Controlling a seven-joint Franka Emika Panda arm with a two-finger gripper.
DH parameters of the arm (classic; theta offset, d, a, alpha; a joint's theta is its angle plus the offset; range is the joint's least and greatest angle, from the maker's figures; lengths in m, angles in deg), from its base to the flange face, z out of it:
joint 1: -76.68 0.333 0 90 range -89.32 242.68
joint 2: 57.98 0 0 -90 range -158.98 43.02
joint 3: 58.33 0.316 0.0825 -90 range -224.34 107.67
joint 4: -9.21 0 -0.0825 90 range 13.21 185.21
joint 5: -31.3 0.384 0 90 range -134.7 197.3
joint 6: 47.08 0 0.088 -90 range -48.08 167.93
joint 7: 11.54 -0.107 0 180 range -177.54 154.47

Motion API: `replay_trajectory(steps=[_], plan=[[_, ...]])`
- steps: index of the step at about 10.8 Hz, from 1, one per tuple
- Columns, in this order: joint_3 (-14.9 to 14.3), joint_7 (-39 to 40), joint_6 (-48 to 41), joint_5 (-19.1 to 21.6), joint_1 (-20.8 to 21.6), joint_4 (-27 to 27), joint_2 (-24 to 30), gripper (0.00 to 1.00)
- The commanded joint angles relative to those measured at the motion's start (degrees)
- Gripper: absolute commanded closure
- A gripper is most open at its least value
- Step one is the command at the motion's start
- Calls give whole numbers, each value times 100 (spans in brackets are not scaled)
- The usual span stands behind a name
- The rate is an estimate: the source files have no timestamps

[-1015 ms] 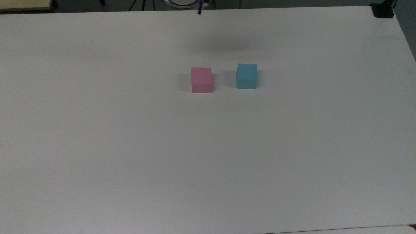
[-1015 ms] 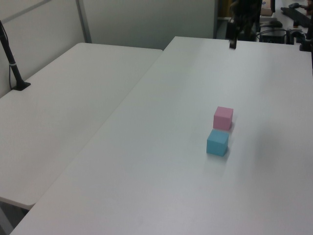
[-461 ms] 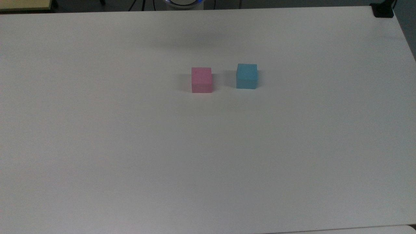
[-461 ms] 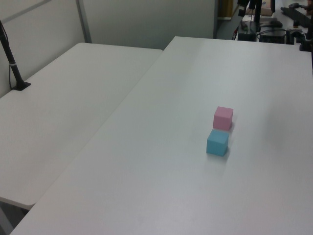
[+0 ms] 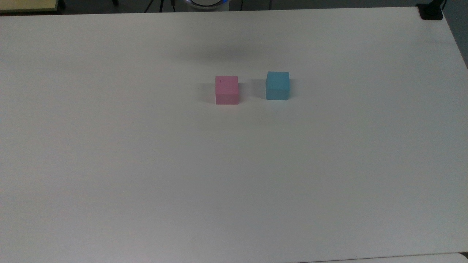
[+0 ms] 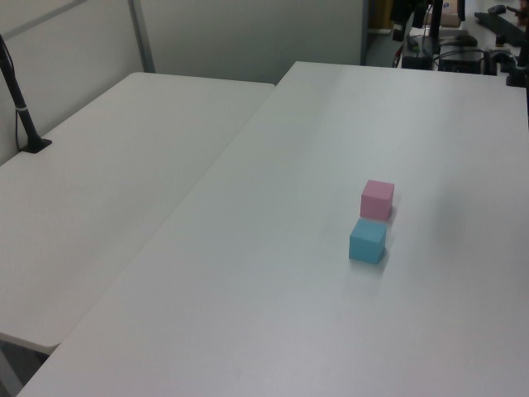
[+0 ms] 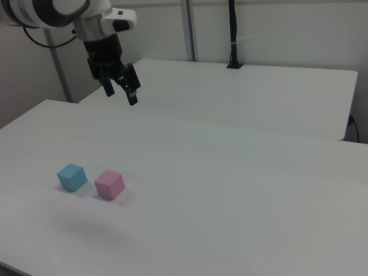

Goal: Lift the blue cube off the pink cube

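Pink cube (image 5: 226, 89) and blue cube (image 5: 277, 85) sat side by side on the white table (image 5: 234, 175), near but apart, neither stacked, we saw the gripper (image 7: 120, 91) high above them, fingers spread open, holding nothing.

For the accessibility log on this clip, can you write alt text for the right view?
A blue cube and a pink cube sit side by side, slightly apart, on a white table, blue on the right view's left. The robot arm's claw hangs open, high above the table behind them, holding nothing.
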Motion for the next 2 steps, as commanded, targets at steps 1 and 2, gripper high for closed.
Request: replay_trajectory(steps=[1, 2], plan=[[-10, -82, -97, 121, 53, -42, -48, 0], [-1, -73, -88, 130, 53, -42, -57, 0]])
